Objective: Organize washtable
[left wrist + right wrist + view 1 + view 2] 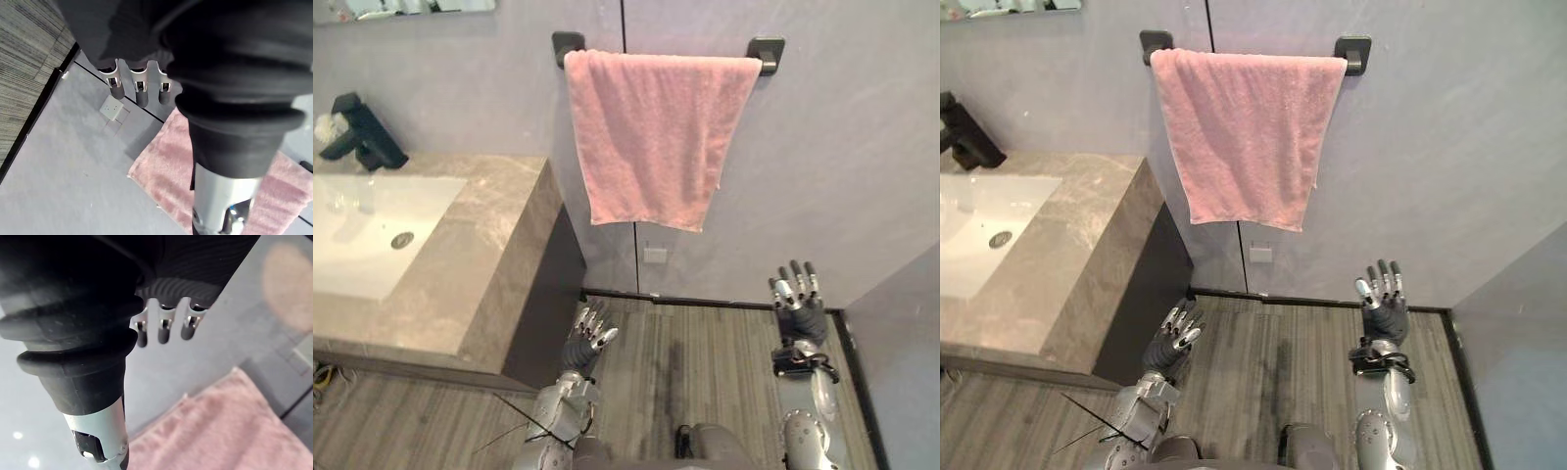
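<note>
A pink towel [656, 137] hangs over a black wall rail [766, 47] on the grey wall ahead. The stone washtable [480, 264] with a white sink [367, 230] and a black faucet [362, 137] stands at the left. My left hand [588, 338] is low over the floor beside the washtable's corner, fingers straight and empty. My right hand [796, 299] is raised at the right, well below the towel, fingers straight and empty. The towel's lower edge [166, 171] shows past my left hand's fingers [141, 93], and the towel [220, 431] also shows in the right wrist view.
A white wall socket [655, 256] sits under the towel, above the dark skirting. Grey plank floor [695, 362] lies between my hands. A second wall [901, 343] closes the right side. A mirror edge [401, 8] is at the top left.
</note>
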### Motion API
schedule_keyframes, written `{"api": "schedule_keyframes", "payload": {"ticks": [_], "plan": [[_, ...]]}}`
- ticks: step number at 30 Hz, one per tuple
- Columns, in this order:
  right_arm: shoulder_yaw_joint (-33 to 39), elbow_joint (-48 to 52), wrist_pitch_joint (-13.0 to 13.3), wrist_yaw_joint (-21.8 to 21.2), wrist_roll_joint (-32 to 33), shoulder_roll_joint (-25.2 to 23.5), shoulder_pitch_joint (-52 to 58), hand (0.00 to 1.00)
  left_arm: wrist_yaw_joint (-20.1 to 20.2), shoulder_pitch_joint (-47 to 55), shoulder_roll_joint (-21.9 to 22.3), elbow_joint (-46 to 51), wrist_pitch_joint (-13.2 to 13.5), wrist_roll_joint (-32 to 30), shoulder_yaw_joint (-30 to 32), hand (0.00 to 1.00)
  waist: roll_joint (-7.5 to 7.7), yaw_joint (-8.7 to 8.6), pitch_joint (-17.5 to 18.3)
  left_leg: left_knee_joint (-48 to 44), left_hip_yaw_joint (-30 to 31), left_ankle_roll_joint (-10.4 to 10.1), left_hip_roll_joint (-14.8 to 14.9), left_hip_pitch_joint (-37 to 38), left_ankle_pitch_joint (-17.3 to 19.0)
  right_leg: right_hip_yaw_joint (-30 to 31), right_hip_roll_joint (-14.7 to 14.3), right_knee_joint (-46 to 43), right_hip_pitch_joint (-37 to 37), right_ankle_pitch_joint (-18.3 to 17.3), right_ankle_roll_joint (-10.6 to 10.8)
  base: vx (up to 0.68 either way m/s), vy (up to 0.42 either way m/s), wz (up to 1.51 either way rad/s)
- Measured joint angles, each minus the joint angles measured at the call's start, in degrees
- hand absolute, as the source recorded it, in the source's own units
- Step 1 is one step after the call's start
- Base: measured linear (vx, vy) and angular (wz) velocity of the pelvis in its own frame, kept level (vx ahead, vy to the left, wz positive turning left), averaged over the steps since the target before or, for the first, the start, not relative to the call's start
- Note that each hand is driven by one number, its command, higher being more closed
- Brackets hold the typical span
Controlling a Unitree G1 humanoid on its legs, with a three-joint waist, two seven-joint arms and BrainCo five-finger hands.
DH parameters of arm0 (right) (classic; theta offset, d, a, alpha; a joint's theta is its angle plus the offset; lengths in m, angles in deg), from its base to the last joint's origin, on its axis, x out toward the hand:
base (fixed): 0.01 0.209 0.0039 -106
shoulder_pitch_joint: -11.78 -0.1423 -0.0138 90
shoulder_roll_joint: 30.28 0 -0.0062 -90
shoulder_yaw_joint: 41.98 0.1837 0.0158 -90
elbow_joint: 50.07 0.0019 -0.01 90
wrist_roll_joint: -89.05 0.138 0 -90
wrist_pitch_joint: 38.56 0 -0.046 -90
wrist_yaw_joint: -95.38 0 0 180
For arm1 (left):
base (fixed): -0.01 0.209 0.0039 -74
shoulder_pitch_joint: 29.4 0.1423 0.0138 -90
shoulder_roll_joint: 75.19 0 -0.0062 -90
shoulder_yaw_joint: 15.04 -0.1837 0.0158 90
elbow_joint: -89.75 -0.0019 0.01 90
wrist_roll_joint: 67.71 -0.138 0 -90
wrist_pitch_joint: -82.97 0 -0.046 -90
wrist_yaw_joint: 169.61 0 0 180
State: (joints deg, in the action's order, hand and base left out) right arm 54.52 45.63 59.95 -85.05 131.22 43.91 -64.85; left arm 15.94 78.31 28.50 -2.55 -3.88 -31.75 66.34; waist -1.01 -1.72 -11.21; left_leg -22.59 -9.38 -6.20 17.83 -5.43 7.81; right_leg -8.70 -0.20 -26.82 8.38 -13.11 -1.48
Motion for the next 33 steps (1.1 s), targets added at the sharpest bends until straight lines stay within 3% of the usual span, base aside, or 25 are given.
{"api": "schedule_keyframes", "payload": {"ticks": [1,2,3,4,5,6,7,10,13,14,15,16,17,18,19,22,23,25,26,30,32,33], "plan": [[-0.06,-0.02,-0.09,-0.01,0.0,0.02,1.06,0.0,-0.56,0.41,0.09,0.0,-0.12,0.11,0.37,0.0,0.45,0.08,-0.59,-0.06,-1.36,0.66,0.36,-0.3,-1.62,-0.75,0.05,-0.11,0.16,-0.76,-0.76,-0.21,-0.178,0.43],[0.12,-0.21,-0.18,-0.28,0.01,0.07,2.86,0.0,-0.71,1.53,0.6,0.01,-0.13,0.79,1.61,0.0,1.33,0.0,-0.79,2.09,-4.32,2.35,0.02,-1.06,-6.14,-1.69,0.73,1.28,0.24,-0.42,-1.65,-0.22,-0.164,0.48],[0.34,-0.42,-0.2,-0.73,0.02,0.06,3.37,0.0,-0.63,1.94,0.87,0.05,-0.15,1.15,1.8,0.0,1.49,-0.43,-0.72,2.99,-5.94,3.8,-0.17,-1.06,-7.19,-2.75,1.33,2.5,0.12,0.16,-2.51,-0.22,-0.169,0.56],[0.6,-0.56,-0.22,-1.08,0.04,-0.09,4.45,0.0,-0.47,2.49,1.49,0.2,-0.16,1.38,2.02,0.0,1.29,-0.62,-0.81,-1.76,-10.48,6.89,1.2,-2.49,-4.95,-5.5,2.21,4.65,0.04,2.22,-4.3,-0.11,-0.089,0.39],[0.59,-0.68,-0.29,-1.1,0.04,0.03,4.82,0.0,-0.44,2.69,1.57,0.2,-0.17,1.65,2.04,0.0,1.2,-0.55,-0.85,-4.42,-12.0,8.18,1.58,-2.88,-4.04,-6.18,2.35,5.49,-0.03,2.93,-4.5,-0.11,-0.102,0.45],[0.41,-0.93,-0.7,-1.24,0.02,0.16,5.58,0.0,-0.35,2.98,1.51,0.19,-0.2,1.74,2.09,0.0,0.97,-0.69,-0.9,-9.72,-15.28,11.08,2.18,-2.99,-1.75,-7.7,2.42,7.71,-0.9,4.41,-4.98,-0.07,-0.087,0.48],[0.37,-0.93,-1.11,-1.49,-0.01,0.18,6.35,0.0,-0.21,3.24,1.54,0.2,-0.21,1.75,2.1,0.0,0.52,-0.81,-0.75,-12.55,-17.08,12.69,2.42,-2.64,-0.5,-9.37,2.6,9.48,-1.4,5.5,-5.43,-0.09,-0.08,0.9],[-0.25,-1.02,-2.48,-2.86,-0.04,0.22,7.63,0.0,0.4,2.22,1.65,0.24,-0.18,1.69,2.01,0.0,-0.02,-1.3,-0.44,-19.07,-23.22,14.74,3.74,1.31,2.26,-17.01,4.44,12.93,-3.17,7.47,-5.52,-0.11,-0.022,1.29],[-0.18,-1.05,-2.58,-3.97,-0.05,0.61,8.57,0.0,0.7,1.16,1.64,-0.11,-0.17,1.67,1.38,0.0,-0.79,-2.89,0.07,-18.63,-27.46,14.51,5.95,5.65,1.28,-28.46,8.42,12.68,-3.93,7.2,-5.01,-0.15,0.031,2.22],[-0.2,-2.34,-2.85,-4.4,-0.06,1.66,8.41,0.0,0.63,0.43,1.62,-0.64,-0.15,1.68,0.59,0.0,-1.5,-3.0,0.01,-13.93,-28.74,14.48,3.27,2.85,0.36,-30.76,9.2,12.0,-3.04,5.59,-2.63,-0.15,0.032,2.17],[-0.46,-3.03,-3.16,-4.65,-0.05,1.74,8.45,0.0,0.6,0.24,0.95,-0.75,-0.13,1.68,0.31,0.0,-0.79,-3.07,0.68,-9.81,-27.59,15.01,0.86,2.12,-0.15,-29.94,9.2,12.98,-2.35,5.35,-2.31,-0.23,0.029,2.82],[-0.5,-4.64,-3.68,-5.37,-0.03,0.62,8.97,0.0,0.72,-0.22,-0.77,-1.33,-0.19,1.65,0.06,0.0,1.13,-4.0,2.68,1.79,-24.51,14.42,-5.03,4.82,0.45,-31.21,10.52,18.01,-2.25,8.04,-4.4,-0.25,0.018,2.73],[-0.04,-6.01,-3.78,-5.82,-0.02,-0.15,8.95,0.0,0.65,-0.64,-0.7,-2.39,-0.04,1.67,-0.03,0.0,-0.2,-3.5,3.0,-5.24,-28.11,14.05,-0.59,6.6,3.44,-37.29,10.9,18.18,-3.9,10.61,-4.34,-0.26,0.047,2.64],[-0.14,-6.84,-3.96,-5.75,-0.02,0.21,8.37,0.0,0.6,-0.71,-0.73,-2.99,0.04,1.67,-0.04,0.0,-0.84,-3.29,3.08,-4.93,-28.82,12.5,0.72,7.58,2.81,-39.01,10.86,17.76,-4.21,10.5,-4.25,-0.21,0.137,2.32],[-0.36,-7.86,-4.58,-5.79,-0.02,0.46,7.01,0.0,0.59,-1.35,-0.35,-4.7,-0.22,1.67,-0.92,0.0,-1.89,-3.69,3.47,-0.26,-29.24,7.81,0.08,8.17,1.99,-43.64,12.36,16.45,-4.2,9.96,-3.88,-0.15,0.222,1.98],[-2.55,-8.84,-5.02,-6.14,-0.06,0.46,5.89,0.0,0.64,0.62,-1.44,-5.17,-0.56,1.65,-2.34,0.0,-1.72,-3.38,3.67,6.45,-29.95,7.35,-2.48,7.19,1.97,-49.48,14.32,16.63,-5.24,11.02,-3.36,-0.17,0.235,1.47],[-2.65,-9.15,-5.07,-6.16,-0.06,-0.14,5.42,0.0,0.67,1.66,-1.9,-5.16,-0.8,1.65,-2.38,0.0,-1.92,-3.41,3.91,11.42,-30.01,4.32,-4.3,7.0,0.64,-52.3,14.94,17.53,-5.3,13.01,-2.4,-0.09,0.156,0.86],[-2.18,-10.74,-5.08,-5.97,-0.14,-0.05,4.3,0.0,0.69,2.12,-2.02,-5.18,-1.2,1.6,-2.14,0.0,-1.67,-3.34,3.91,17.26,-29.64,2.02,-7.15,7.24,-1.72,-53.97,15.71,19.22,-5.06,15.93,-1.58,-0.12,0.191,0.76],[-1.76,-11.22,-5.08,-5.74,-0.23,0.14,4.24,0.0,0.82,2.12,-1.93,-5.19,-1.58,1.35,-2.17,0.0,-1.67,-3.39,3.91,19.3,-28.72,2.86,-8.93,7.14,-2.74,-53.7,16.42,20.39,-5.07,18.17,-1.06,-0.11,0.173,0.51],[-1.99,-11.93,-5.35,-5.45,-1.36,-0.2,4.05,0.0,0.79,2.21,-1.93,-5.54,-1.73,-1.54,0.82,0.0,-1.35,-3.42,3.72,19.66,-27.1,4.45,-11.55,6.24,-3.0,-48.93,18.17,21.6,-4.96,24.95,0.46,-0.1,0.158,0.24],[-1.92,-12.49,-5.4,-5.23,-1.65,-1.26,3.85,0.0,0.74,2.12,-2.21,-5.52,-1.7,-2.63,3.07,0.0,-0.6,-3.51,3.59,19.73,-26.7,5.08,-12.13,6.08,-3.08,-46.22,18.49,22.22,-4.63,27.06,0.42,-0.05,0.068,0.16],[-1.91,-12.96,-5.47,-4.77,-2.05,-2.08,3.75,0.0,0.65,2.12,-2.46,-5.62,-1.67,-3.24,4.81,0.0,-0.03,-3.11,3.46,19.67,-26.13,6.18,-12.37,5.47,-3.12,-41.56,18.6,22.05,-3.76,28.26,-0.2,-0.06,0.023,0.3]]}}
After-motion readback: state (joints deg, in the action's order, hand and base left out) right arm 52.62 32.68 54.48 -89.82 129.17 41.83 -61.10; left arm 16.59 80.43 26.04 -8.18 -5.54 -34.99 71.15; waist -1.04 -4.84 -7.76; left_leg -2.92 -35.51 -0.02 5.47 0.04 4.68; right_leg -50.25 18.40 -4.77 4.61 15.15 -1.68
